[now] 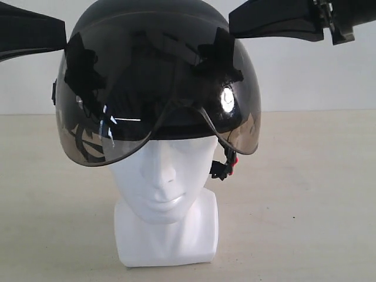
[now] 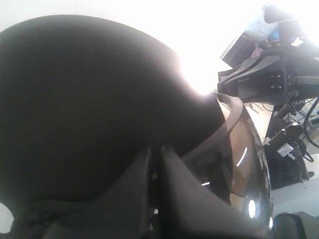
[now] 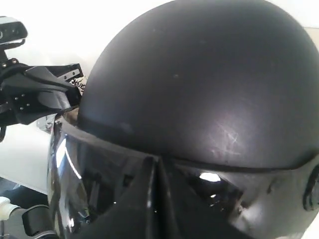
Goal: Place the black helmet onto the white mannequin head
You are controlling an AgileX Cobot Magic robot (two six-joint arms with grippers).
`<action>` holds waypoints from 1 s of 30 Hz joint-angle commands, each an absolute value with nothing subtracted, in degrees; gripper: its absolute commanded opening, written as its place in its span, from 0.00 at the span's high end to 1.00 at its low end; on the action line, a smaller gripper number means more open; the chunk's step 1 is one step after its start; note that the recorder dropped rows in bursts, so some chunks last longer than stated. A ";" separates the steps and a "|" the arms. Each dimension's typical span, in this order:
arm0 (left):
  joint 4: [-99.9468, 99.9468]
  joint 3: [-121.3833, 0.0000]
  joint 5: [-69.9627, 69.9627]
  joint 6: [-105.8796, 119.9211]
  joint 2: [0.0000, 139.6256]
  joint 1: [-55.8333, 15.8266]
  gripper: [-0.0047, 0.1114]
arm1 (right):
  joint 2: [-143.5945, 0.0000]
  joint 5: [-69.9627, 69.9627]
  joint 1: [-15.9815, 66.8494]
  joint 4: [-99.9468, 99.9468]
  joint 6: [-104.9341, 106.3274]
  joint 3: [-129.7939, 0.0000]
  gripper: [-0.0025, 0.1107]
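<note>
Smoky visor [image 1: 158,88] of the black helmet [image 1: 147,17] fills the upper middle of the frame. The helmet sits on the white mannequin head [image 1: 167,176], hiding its brow and eyes. That head stands at lower centre on the pale table [image 1: 305,205]. From the upper left, the left hand [image 1: 59,35] meets the helmet's side with fingers closed on the visor's rim. From the upper right, the right hand [image 1: 235,24] does likewise. A strap buckle [image 1: 223,167] hangs beside the cheek.

wall [image 1: 305,70]: plain white | tabletop [image 1: 311,200]: pale beige, matte | light: bright, even
</note>
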State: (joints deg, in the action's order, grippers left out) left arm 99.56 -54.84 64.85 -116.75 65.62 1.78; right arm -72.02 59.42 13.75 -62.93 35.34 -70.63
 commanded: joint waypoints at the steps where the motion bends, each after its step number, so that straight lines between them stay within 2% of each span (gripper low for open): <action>1: 99.95 -55.04 67.98 -117.34 65.45 1.41 0.92 | -72.10 62.45 17.15 -60.79 34.47 -70.41 0.98; 13: 99.95 -52.01 69.67 -116.52 65.45 1.41 0.92 | -72.10 62.52 17.84 -58.89 33.51 -67.38 0.98; 20: 99.95 -58.08 65.71 -116.52 64.28 1.41 0.92 | -70.95 52.83 17.51 -53.24 31.69 -74.65 0.98; 30: 99.95 -59.46 65.10 -117.10 68.14 -0.29 0.92 | -76.66 55.02 17.72 -51.38 30.32 -75.42 0.98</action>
State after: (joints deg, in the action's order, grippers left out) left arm 99.87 -59.52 64.94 -116.74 67.19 0.70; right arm -75.30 53.33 17.75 -52.06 30.40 -75.64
